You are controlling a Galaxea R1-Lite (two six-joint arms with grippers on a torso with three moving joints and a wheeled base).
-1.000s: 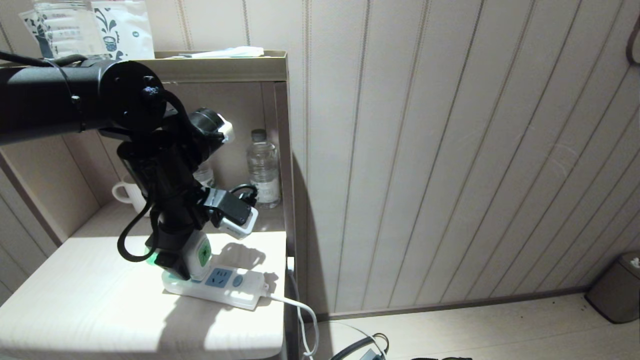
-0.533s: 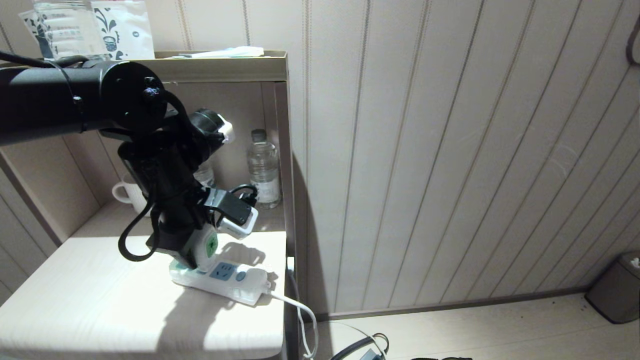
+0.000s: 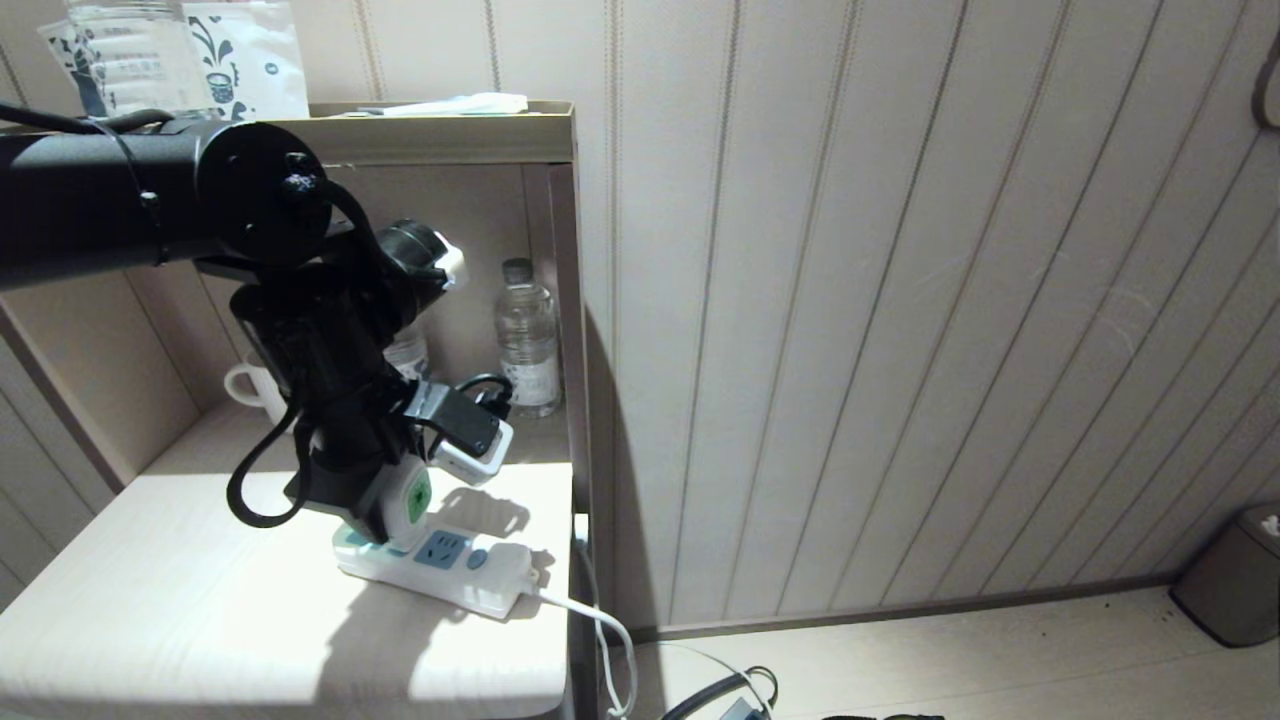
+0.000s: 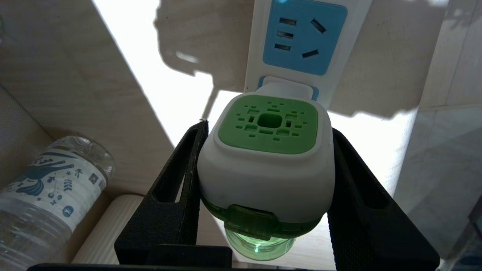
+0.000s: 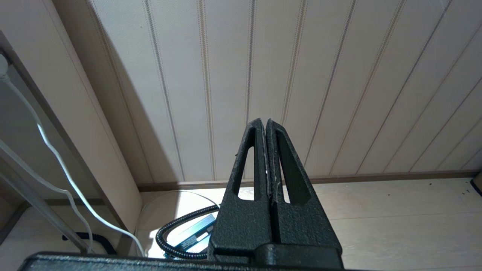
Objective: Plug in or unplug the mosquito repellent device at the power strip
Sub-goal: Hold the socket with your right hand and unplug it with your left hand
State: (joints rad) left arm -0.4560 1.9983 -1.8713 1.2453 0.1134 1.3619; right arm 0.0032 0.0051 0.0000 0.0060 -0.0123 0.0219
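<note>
The mosquito repellent device (image 3: 408, 498) (image 4: 268, 150), white head with a green vented centre and a green bottle under it, is held between the fingers of my left gripper (image 3: 385, 505) (image 4: 268, 130), which is shut on it. Its plug end meets a socket of the white power strip (image 3: 455, 572) (image 4: 301, 41), which lies on the light wooden bedside table (image 3: 200, 620). A free bluish socket shows just beyond the device. My right gripper (image 5: 266, 122) is shut and empty, low beside the table, out of the head view.
Under the shelf at the back stand a clear water bottle (image 3: 527, 340) and a white mug (image 3: 250, 388); another bottle (image 4: 41, 195) lies close to my left wrist. The strip's white cable (image 3: 600, 625) drops over the table edge. A grey bin (image 3: 1235, 575) stands on the floor at right.
The power strip shifted and turned a little on the table while my left gripper, still holding the device, moved slightly right then settled back. The right arm has not moved.
</note>
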